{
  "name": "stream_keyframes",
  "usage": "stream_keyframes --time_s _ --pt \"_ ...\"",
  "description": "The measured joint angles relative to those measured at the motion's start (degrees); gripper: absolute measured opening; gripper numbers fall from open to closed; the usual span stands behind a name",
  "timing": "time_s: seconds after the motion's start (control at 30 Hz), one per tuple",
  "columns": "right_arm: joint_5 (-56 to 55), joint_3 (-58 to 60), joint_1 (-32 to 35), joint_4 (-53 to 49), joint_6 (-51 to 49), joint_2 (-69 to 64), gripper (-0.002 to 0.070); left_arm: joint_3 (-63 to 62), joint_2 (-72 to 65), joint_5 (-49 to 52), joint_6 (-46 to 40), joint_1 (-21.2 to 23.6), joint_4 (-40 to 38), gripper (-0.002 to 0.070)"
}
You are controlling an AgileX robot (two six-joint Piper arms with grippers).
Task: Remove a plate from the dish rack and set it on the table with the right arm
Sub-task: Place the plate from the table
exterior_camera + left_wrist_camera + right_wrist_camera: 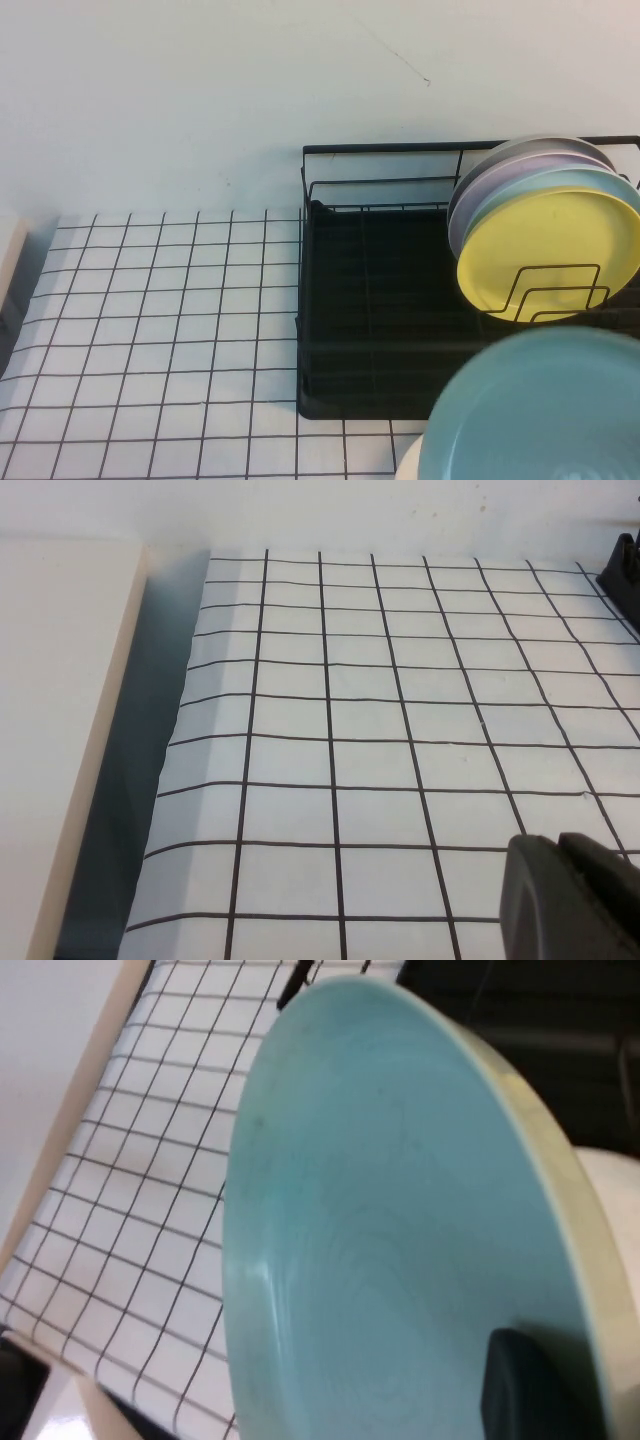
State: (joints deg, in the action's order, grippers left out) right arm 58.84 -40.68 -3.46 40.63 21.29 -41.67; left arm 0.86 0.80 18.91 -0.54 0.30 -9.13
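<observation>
Background: plain pale wall behind the flat white table (150, 320) ruled with thin black grid lines.
Dish rack: large black wire dish rack (370, 330) with base tray, standing on the table's right part.
Rack contents: yellow round plate (545, 250) upright in the wire dividers, foremost; pale blue, lilac and grey plates stacked close behind it.
Task plate: round pale mint-green plate (540, 410), out of the rack, raised and tilted at the near right, overlapping the rack's front corner.
Right gripper (530, 1385): one black finger lies on the plate's face; closed on its rim.
Left gripper (570, 895): low over bare table, far left; fingers closed.
</observation>
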Motion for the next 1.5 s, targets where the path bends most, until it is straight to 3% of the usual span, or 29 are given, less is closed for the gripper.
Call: stream_keyframes --time_s 0.27,0.67,0.9,1.5 --pt "-10.21 21.83 0.00 9.35 6.53 7.38 0.0114 0.00 0.00 0.00 0.00 0.00 0.00 -0.0003" --pt "-18.45 20.76 0.00 13.78 23.57 -11.48 0.0114 0.00 0.00 0.00 0.00 0.00 0.00 -0.0003" --pt "-18.99 19.47 0.00 24.51 37.14 -20.19 0.0120 0.00 0.00 0.00 0.00 0.00 0.00 -0.0003" --pt "-16.68 16.17 0.00 27.86 48.97 -27.96 0.0324 0.00 0.00 0.00 0.00 0.00 0.00 -0.0003"
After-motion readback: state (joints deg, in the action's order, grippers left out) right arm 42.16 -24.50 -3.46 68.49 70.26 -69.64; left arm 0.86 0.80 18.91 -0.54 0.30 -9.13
